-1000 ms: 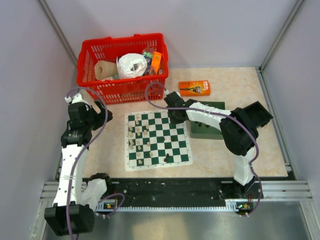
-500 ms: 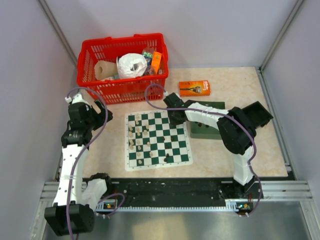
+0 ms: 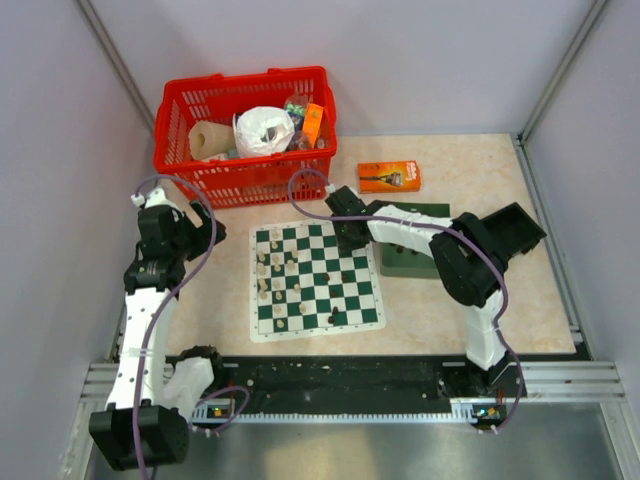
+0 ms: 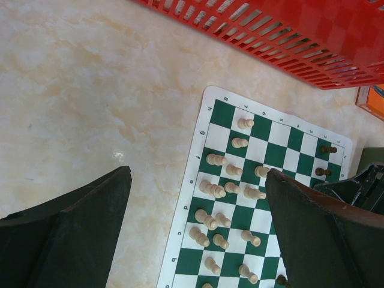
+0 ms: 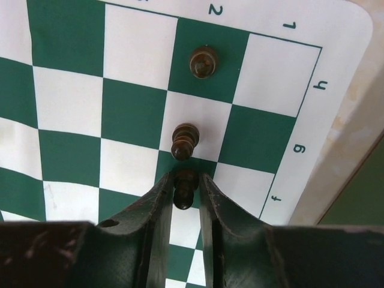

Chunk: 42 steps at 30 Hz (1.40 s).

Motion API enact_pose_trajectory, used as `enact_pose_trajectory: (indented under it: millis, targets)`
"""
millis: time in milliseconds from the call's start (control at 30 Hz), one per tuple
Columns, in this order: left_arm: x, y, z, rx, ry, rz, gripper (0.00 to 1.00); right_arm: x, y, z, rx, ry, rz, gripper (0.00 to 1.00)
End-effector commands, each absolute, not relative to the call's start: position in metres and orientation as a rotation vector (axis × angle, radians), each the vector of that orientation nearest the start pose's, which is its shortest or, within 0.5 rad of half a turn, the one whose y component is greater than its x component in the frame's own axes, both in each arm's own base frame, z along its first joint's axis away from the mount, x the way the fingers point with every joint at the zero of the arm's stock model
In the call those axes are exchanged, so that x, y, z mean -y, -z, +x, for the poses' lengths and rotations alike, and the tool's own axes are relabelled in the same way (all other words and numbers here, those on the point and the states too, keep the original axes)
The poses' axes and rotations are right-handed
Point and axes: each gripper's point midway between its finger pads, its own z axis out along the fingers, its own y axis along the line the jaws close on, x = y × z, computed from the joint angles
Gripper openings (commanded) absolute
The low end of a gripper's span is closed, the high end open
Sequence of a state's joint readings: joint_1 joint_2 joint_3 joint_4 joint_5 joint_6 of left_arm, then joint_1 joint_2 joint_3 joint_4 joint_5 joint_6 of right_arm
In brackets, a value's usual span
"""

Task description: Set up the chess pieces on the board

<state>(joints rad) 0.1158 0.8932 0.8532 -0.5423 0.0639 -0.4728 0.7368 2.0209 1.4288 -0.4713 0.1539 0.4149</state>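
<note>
Dark pawn pinched in right fingers, second dark pawn just ahead.

The left arm rises from its base at the near desk edge and folds at the wrist, high on the left. The left jaws hang wide apart, nothing between them, both dark fingers pointing slantwise. The right arm bends at a raised elbow, its forearm stretched leftward and its wrist tipped down. The right jaws stand nearly closed, pinching a dark piece between their tips.
</note>
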Motion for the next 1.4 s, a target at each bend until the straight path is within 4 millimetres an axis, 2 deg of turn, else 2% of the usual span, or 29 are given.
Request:
enact_pose_trajectory:
  millis: [0,133,400,500,633,733,800,967,1167,1367]
  targets:
    - [-0.004,-0.208,0.297,-2.046,0.278,-0.568,0.99,-0.315,-0.032,0.355,-2.574,-0.241,-0.38,0.26]
    - [-0.004,-0.208,0.296,-2.047,0.275,-0.568,0.99,-0.314,-0.038,0.353,-2.561,-0.241,-0.379,0.31]
    - [-0.005,-0.207,0.294,-2.046,0.268,-0.57,0.99,-0.305,-0.082,0.356,-2.484,-0.233,-0.369,0.38]
    - [-0.006,-0.206,0.294,-2.048,0.265,-0.569,0.99,-0.299,-0.097,0.348,-2.469,-0.252,-0.358,0.4]
    - [-0.008,-0.207,0.294,-2.045,0.252,-0.572,0.99,-0.297,-0.107,0.33,-2.462,-0.29,-0.358,0.4]
    - [-0.008,-0.208,0.294,-2.041,0.247,-0.572,0.99,-0.309,-0.106,0.311,-2.471,-0.338,-0.407,0.41]
    - [-0.009,-0.208,0.294,-2.039,0.242,-0.574,0.99,-0.326,-0.107,0.298,-2.464,-0.376,-0.459,0.41]
    - [-0.01,-0.209,0.293,-2.041,0.238,-0.572,0.99,-0.355,-0.085,0.277,-2.505,-0.412,-0.549,0.41]
    - [-0.014,-0.211,0.292,-2.036,0.206,-0.577,0.99,-0.365,-0.061,0.27,-2.554,-0.41,-0.591,0.4]
    - [-0.024,-0.216,0.292,-2.025,0.144,-0.589,0.99,-0.368,-0.051,0.273,-2.56,-0.388,-0.619,0.39]
